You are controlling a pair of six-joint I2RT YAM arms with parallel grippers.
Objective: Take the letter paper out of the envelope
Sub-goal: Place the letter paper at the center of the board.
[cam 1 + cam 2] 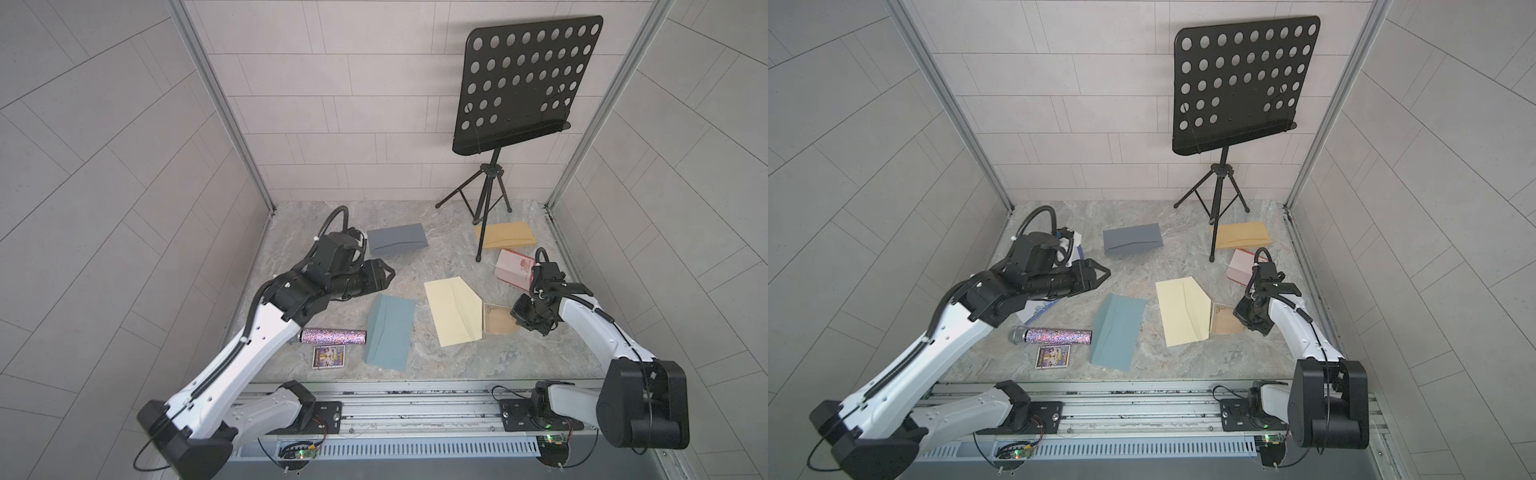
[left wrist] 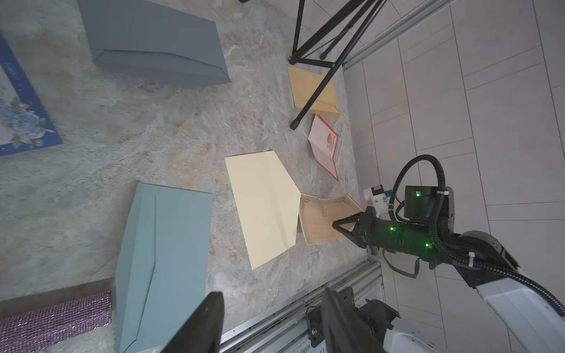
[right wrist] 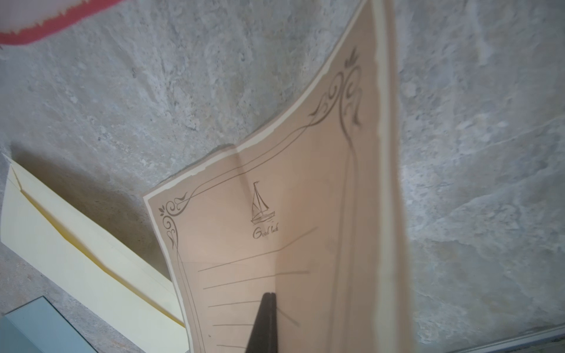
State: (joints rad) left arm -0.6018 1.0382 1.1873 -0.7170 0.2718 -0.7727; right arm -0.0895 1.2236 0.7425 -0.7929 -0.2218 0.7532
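- Grey-tiled walls close in a marbled stone bench [image 1: 449, 266]. A black music stand [image 1: 528, 83] is at the back, and several envelopes lie flat across the surface.
- Toward the robot's right side lies the cream envelope [image 1: 451, 316], its flap open and pointing at the right arm. The tan letter paper [image 1: 500, 322] lies just beside that flap end.
- Over there the right hand [image 2: 334, 224] is closed tight on the edge of the sheet farthest from the envelope. The right wrist view shows its dark fingers [image 3: 264, 321] pinched on the ruled page. The page bows up off the bench and carries a small sailboat drawing.
- Raised above the bench between the grey envelope [image 1: 397, 239] and the teal envelope [image 1: 388, 332], the left hand [image 2: 272, 321] has its jaws apart with nothing between them. It is well apart from the cream envelope.
- Most of the sheet is plainly outside the envelope. Its near edge meets the flap, and I cannot tell whether a last strip sits inside or merely lies over the flap.
- The step in hand looks like the draw-out itself, close to its end: grip made, paper largely free.
- The next move likely calls for pulling the sheet farther from the envelope mouth, in line with the way it slid out.
- Nothing pins the cream envelope, so it may drag along. The free left hand could come across and press it down.
- Once clear, the sheet needs a bare patch of bench, short of the pink card [image 1: 513, 268] lying nearby.
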